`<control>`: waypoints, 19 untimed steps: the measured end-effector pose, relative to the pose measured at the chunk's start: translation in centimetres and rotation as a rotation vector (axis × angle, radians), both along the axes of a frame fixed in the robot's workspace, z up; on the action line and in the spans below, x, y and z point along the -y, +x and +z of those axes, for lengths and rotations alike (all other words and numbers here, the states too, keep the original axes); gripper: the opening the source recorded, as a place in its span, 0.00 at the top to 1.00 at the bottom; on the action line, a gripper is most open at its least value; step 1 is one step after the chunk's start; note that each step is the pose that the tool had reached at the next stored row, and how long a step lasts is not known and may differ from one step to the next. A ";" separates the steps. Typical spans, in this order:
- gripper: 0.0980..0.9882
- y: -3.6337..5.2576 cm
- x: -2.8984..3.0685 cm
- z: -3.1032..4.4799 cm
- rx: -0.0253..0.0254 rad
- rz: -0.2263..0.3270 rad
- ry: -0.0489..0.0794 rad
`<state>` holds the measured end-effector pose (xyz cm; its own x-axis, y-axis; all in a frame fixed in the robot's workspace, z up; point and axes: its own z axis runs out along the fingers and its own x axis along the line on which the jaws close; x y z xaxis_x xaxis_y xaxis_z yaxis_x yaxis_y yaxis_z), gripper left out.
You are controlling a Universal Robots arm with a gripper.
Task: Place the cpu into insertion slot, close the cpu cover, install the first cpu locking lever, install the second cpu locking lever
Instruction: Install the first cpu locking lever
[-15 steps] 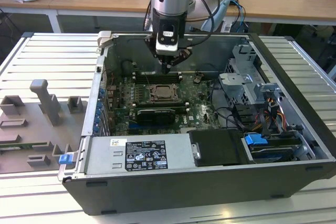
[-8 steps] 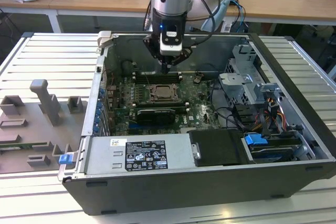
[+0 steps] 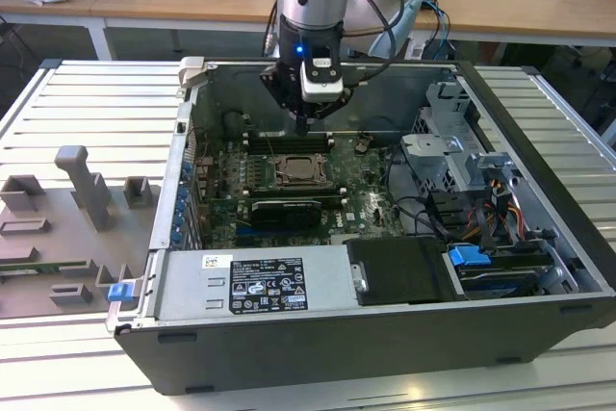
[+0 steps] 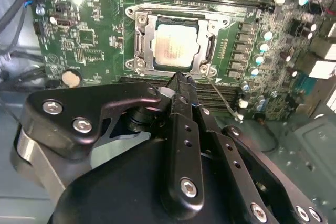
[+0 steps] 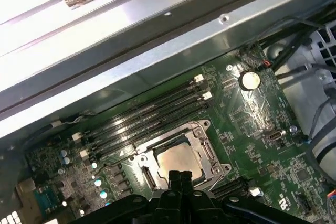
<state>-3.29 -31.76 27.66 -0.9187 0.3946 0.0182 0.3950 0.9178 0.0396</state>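
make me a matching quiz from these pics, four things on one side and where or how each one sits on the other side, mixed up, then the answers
Things:
1. cpu
2. cpu cover
3. gripper
4. coin battery

Places or states:
A. round and silvery, on the green board, away from the chip
B. above the board, close to the frame's edge, holding nothing
C. lying flat as a metal frame around the chip
D. seated inside the frame, pale face up

Pairs: 1-D, 2-C, 3-B, 4-A
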 end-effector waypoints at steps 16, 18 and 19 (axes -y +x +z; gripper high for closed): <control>0.99 0.00 0.00 -0.20 0.0416 0.415 -0.002; 0.99 -0.01 0.00 -0.25 0.0506 0.466 -0.003; 0.99 -0.19 0.00 -0.29 0.0586 0.467 -0.004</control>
<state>-3.48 -31.76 27.38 -0.9974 -0.0610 -0.0397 -0.0627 0.9970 0.0453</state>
